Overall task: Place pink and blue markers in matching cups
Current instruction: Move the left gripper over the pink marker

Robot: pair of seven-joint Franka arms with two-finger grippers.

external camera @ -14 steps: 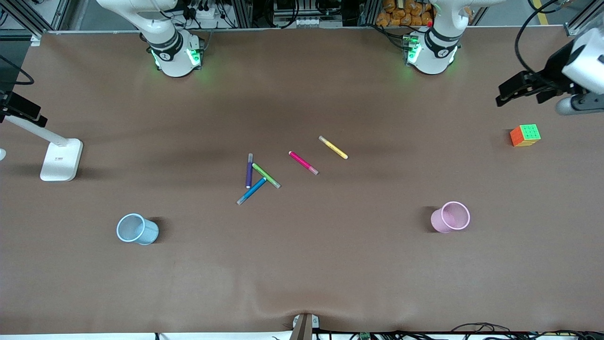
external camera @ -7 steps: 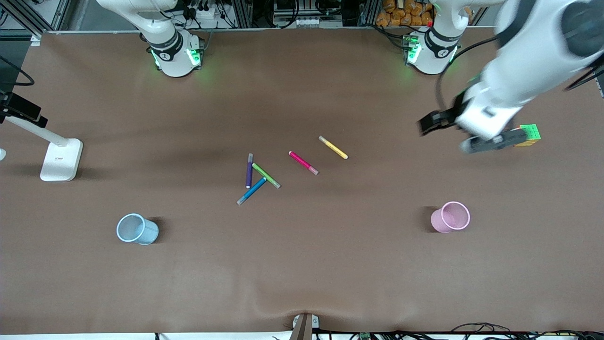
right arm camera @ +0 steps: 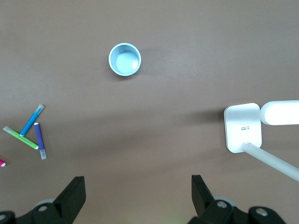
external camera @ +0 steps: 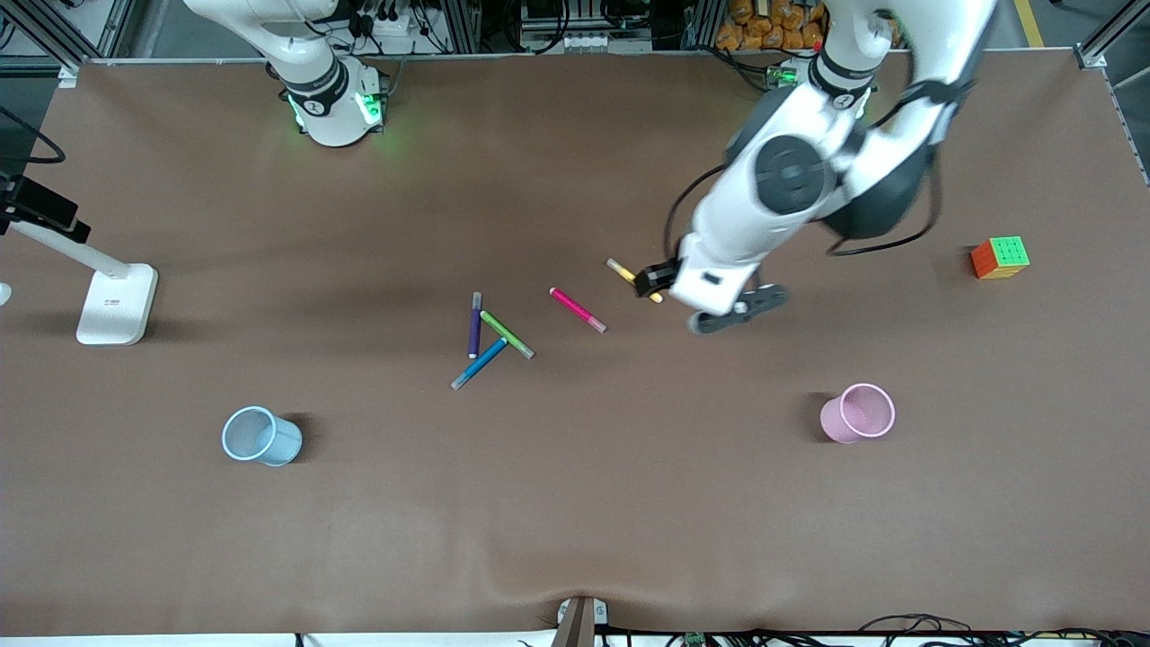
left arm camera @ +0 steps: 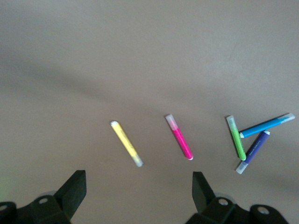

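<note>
Left gripper point(external camera: 649, 286) open over yellow marker point(left arm camera: 126, 143); pink marker point(left arm camera: 179, 137) beside; right gripper point(right arm camera: 135, 198) open.

A yellow marker point(external camera: 623, 270), green marker point(external camera: 508, 334) and purple marker point(external camera: 473, 325) lie mid-table; a Rubik's cube point(external camera: 1000, 257) and white lamp base point(external camera: 117, 305) sit at the table's ends.

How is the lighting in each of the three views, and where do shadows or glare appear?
Front view: even light; the pink cup and blue cup each cast a short dark shadow beside them, and a green glow shows at both arm bases. Left wrist view: dimmer, with a broad soft shadow across the table, markers slightly soft. Right wrist view: the lamp head is blown out white.
</note>
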